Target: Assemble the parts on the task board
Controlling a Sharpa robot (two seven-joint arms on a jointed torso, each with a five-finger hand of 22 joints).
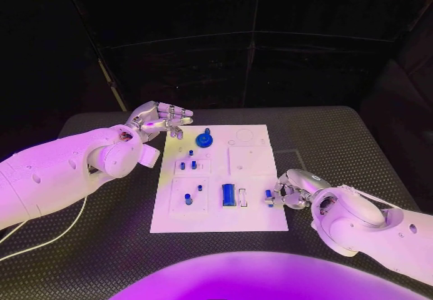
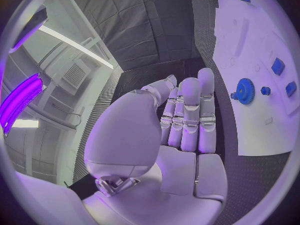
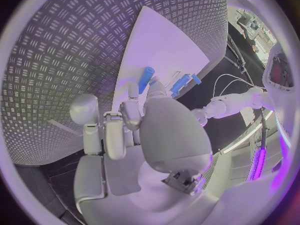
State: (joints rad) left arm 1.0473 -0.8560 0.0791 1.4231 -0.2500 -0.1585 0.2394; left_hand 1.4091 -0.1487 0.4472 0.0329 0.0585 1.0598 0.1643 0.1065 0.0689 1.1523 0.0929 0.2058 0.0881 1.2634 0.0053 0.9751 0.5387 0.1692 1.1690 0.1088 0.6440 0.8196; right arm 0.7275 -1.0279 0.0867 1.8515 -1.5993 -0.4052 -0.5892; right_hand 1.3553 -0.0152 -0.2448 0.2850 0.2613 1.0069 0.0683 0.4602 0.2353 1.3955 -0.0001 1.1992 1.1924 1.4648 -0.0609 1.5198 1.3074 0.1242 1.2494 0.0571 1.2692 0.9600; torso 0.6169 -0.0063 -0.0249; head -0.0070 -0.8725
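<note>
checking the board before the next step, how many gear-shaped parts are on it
1: a blue gear stands near the far left of the task board, beside the left hand. Small parts near the right hand may be partly hidden.

Left hand [image 2: 181,135] held off the tabletop [image 2: 187,45] with fingers [image 2: 206,110] straight, close together and holding nothing, just beside the white board [image 2: 250,45], which carries a blue gear [image 2: 245,91] and small blue pieces [image 2: 278,66].

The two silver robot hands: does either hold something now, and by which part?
The left hand holds nothing. The right hand touches a small blue part at the white task board's edge; a grip cannot be told.
</note>
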